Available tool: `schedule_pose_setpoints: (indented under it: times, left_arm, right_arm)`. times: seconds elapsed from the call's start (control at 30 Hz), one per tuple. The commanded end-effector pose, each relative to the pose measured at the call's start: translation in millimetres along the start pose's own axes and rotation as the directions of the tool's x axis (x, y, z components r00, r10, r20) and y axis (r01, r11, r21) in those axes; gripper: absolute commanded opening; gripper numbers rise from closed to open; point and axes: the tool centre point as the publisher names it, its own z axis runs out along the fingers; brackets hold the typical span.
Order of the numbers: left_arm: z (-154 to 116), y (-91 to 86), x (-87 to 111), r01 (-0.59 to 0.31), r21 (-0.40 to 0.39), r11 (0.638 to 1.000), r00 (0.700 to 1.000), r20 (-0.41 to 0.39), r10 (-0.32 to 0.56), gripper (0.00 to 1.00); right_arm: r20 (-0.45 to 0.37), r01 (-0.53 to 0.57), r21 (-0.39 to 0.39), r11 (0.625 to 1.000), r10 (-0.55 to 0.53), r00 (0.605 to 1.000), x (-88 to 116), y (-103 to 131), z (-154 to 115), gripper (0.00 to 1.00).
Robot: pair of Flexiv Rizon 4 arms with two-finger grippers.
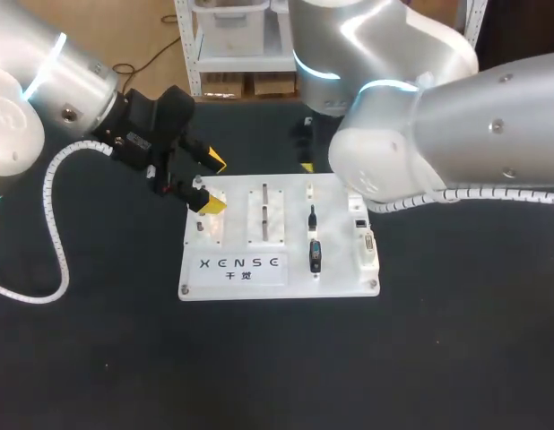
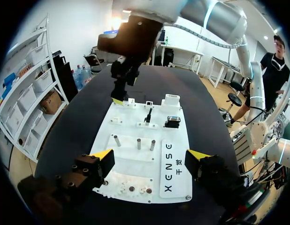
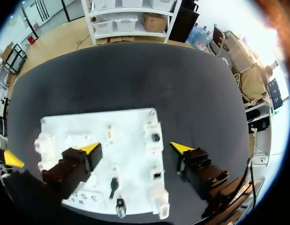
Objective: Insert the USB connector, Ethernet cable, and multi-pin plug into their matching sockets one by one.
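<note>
Hovering over the far-left corner of the white board [image 1: 340, 269], the left gripper [image 1: 213, 183] holds its yellow-tipped fingers wide apart with nothing between them. Its own wrist view shows the same spread [image 2: 149, 157], the board [image 2: 131, 161] stretching ahead of it on the dark table [image 1: 98, 358]. The right arm enters from the right and crosses the head view. The right gripper [image 2: 120, 93] hangs at the board's far edge, mostly hidden from the head camera by the arm itself. In the right wrist view its fingers also stand wide [image 3: 135, 149] above the board [image 3: 131, 126], gripping nothing. Two connectors rest on the board, right of its middle: a blocky black plug [image 1: 315, 255] and a slimmer black plug [image 1: 312, 215] just behind it. Which of the task's connectors each one is cannot be told. The sockets [image 1: 365, 235] sit in a row along the board's right edge, just beside these plugs. Three short metal pegs [image 2: 139, 143] stand upright near the board's middle.
</note>
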Motion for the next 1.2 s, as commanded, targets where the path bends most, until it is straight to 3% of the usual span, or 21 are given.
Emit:
schedule_pose_setpoints:
  times: [0.03, 0.3, 0.47, 0.53, 0.8, 0.87, 0.97, 1.2]
  left_arm:
    - [-0.1, 0.9, -0.2, 0.000, 0.002, 1.000, 1.000, -0.003, 0.000, 1.00]
    - [-0.1, 0.9, -0.2, 0.000, 0.002, 1.000, 1.000, -0.003, 0.000, 1.00]
    - [-0.1, 0.9, -0.2, 0.000, 0.002, 1.000, 1.000, -0.003, 0.000, 1.00]
    - [-0.1, 0.9, -0.2, 0.000, 0.002, 1.000, 1.000, -0.003, 0.000, 1.00]
    - [-0.1, 0.9, -0.2, 0.000, 0.002, 1.000, 1.000, -0.003, 0.000, 1.00]
    - [-0.1, 0.9, -0.2, 0.000, 0.002, 1.000, 1.000, -0.003, 0.000, 1.00]
    - [-0.1, 0.9, -0.2, 0.000, 0.002, 1.000, 1.000, -0.003, 0.000, 1.00]
    - [-0.1, 0.9, -0.2, 0.000, 0.002, 1.000, 1.000, -0.003, 0.000, 1.00]
  right_arm:
    - [0.003, 0.004, -0.024, 1.000, -0.004, 1.000, 21.8, 5.0, -6.0, 1.00]
    - [-0.068, 0.011, -0.033, 0.999, -0.013, 0.998, 51.1, 22.4, 8.2, 1.00]
    - [-0.105, -0.013, -0.031, 0.999, 0.010, 0.994, 61.1, 23.8, 17.8, 0.71]
    - [-0.115, -0.017, -0.026, 1.000, 0.014, 0.993, 64.2, 23.8, 21.5, 0.52]
    - [-0.134, -0.005, -0.022, 1.000, 0.002, 0.991, 73.3, 27.6, 26.1, 0.41]
    - [-0.136, 0.002, -0.022, 1.000, -0.005, 0.991, 74.6, 28.6, 26.2, 0.34]
    - [-0.137, 0.012, -0.020, 1.000, -0.015, 0.990, 75.6, 29.6, 26.3, 0.03]
    - [-0.122, 0.015, -0.039, 0.999, -0.020, 0.992, 76.4, 23.1, 18.9, 0.00]
